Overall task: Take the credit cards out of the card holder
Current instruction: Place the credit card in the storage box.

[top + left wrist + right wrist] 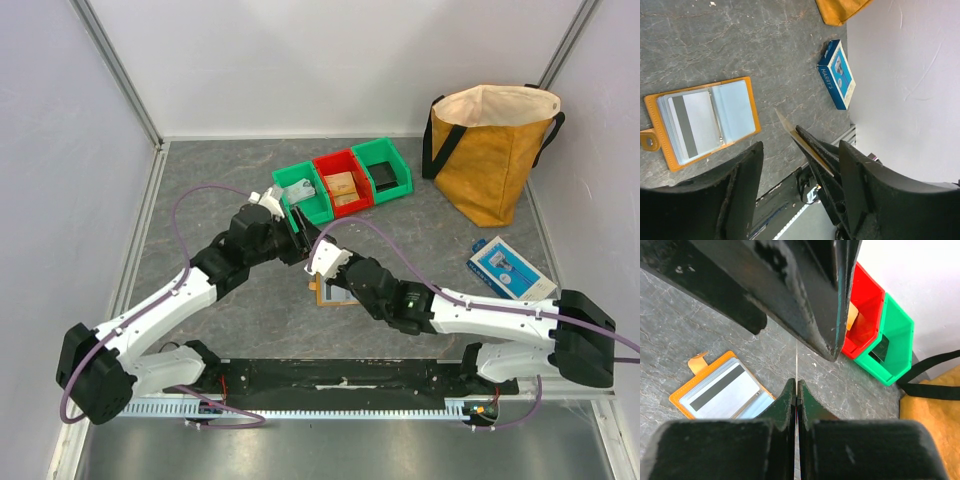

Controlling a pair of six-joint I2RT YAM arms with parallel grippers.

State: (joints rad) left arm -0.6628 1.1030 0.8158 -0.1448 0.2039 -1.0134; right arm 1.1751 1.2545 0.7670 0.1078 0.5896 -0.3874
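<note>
Right claw [796, 386] is clenched on one card [796, 360], held edge-on above the worktop [715, 45]. Left claw [296, 227] is released, fingers wide. The card's free end is btwn or just beside them; depth is unclear and no contact is visible. Prob. a handover.

Card holder [755, 112] lies open and flat on the worktop below w/ nothing pinning it. A striped card [695, 122] sits in its sleeve.

Risks:
- Card is thin & slick. If the left claw shuts off-centre, or on the edge instead of the faces, the card prob. twists or pops out.
- If the right claw lets go before the left has a firm pinch, the card drops, poss. back onto the holder.
- The claws are v. close, so a small misjudgement means a finger clash.
- Pulling the striped card w/ the holder loose may drag the whole holder along.
</note>
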